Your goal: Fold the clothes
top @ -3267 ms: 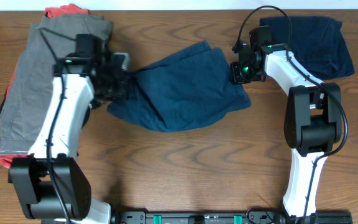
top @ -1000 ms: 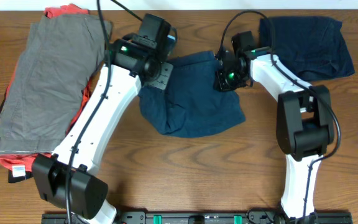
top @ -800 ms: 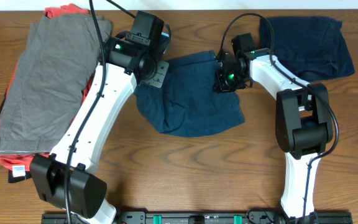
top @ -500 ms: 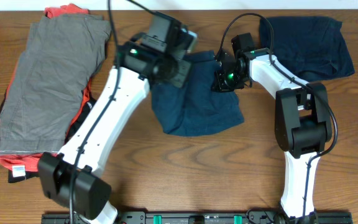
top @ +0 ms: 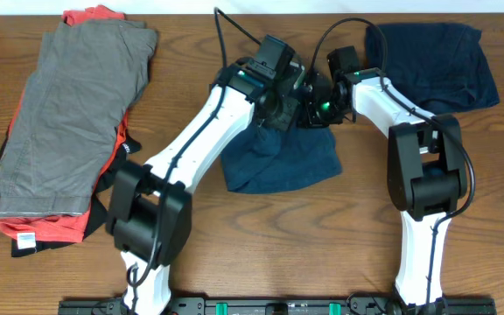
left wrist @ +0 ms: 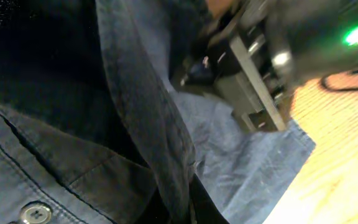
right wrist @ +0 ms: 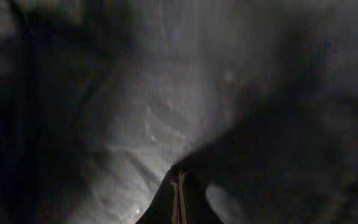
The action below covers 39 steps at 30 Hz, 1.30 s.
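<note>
The dark navy shorts (top: 280,162) lie at the table's middle, doubled over toward the right. My left gripper (top: 292,91) is shut on a fold of them; in the left wrist view the pinched fold (left wrist: 166,155) runs down into the jaws (left wrist: 180,208), with a waistband button (left wrist: 35,213) beside it. My right gripper (top: 313,111) is shut on the shorts' upper right edge, right next to the left gripper. In the right wrist view its closed fingertips (right wrist: 179,186) press into dark fabric (right wrist: 166,112). The right gripper's body (left wrist: 257,81) also shows in the left wrist view.
A pile of shorts sits at the far left: grey (top: 68,114) on top, coral-red (top: 52,229) and black (top: 112,175) beneath. Another dark navy garment (top: 436,61) lies at the back right. Bare wood table (top: 261,254) runs along the front.
My left arm has swung right, carrying the shorts' left edge over to the right gripper, so the shorts are now doubled over. The right gripper has moved a little to the left.
</note>
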{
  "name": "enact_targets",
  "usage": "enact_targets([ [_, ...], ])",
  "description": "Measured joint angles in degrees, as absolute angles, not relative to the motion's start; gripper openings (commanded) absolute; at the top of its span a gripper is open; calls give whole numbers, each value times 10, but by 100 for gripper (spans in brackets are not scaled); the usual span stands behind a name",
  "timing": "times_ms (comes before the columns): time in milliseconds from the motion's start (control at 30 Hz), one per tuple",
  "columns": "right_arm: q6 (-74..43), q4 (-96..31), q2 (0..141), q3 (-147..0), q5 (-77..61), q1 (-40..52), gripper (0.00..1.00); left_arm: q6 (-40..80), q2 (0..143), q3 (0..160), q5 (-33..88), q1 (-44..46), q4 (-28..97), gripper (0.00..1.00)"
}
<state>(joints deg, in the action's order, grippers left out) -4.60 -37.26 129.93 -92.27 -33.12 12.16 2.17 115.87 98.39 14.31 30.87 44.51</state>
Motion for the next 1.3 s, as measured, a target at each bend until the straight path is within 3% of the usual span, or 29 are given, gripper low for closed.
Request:
enact_targets([
  [333,-72,-355,1187,-917,-387,28,2,30,1172,984,162,309,425,7],
  [433,-73,-363,1132,-917,-391,-1,3,29,1172,984,175,312,407,17],
  [467,-73,-366,1120,-918,-392,-8,3,32,1172,984,180,314,399,27],
  [533,-74,-374,1106,-920,-394,-18,3,29,1172,984,186,321,387,60],
  [567,-74,-381,1105,-921,-394,-22,3,32,1172,984,189,325,383,82],
  [600,-74,-387,1105,-921,-394,-23,3,32,1172,984,192,330,380,95],
  [867,-72,-412,1114,-920,-380,-24,11,32,1172,984,198,345,376,98],
  [967,-67,-423,1119,-920,-373,-24,25,32,1162,984,198,335,382,98],
  [1167,-27,-441,1164,-920,-350,-5,89,32,1056,984,192,267,412,98],
  [1233,-22,-441,1182,-920,-341,9,99,32,1008,985,184,234,428,98],
  [1300,-13,-437,1204,-920,-329,29,99,32,968,991,172,201,445,98],
])
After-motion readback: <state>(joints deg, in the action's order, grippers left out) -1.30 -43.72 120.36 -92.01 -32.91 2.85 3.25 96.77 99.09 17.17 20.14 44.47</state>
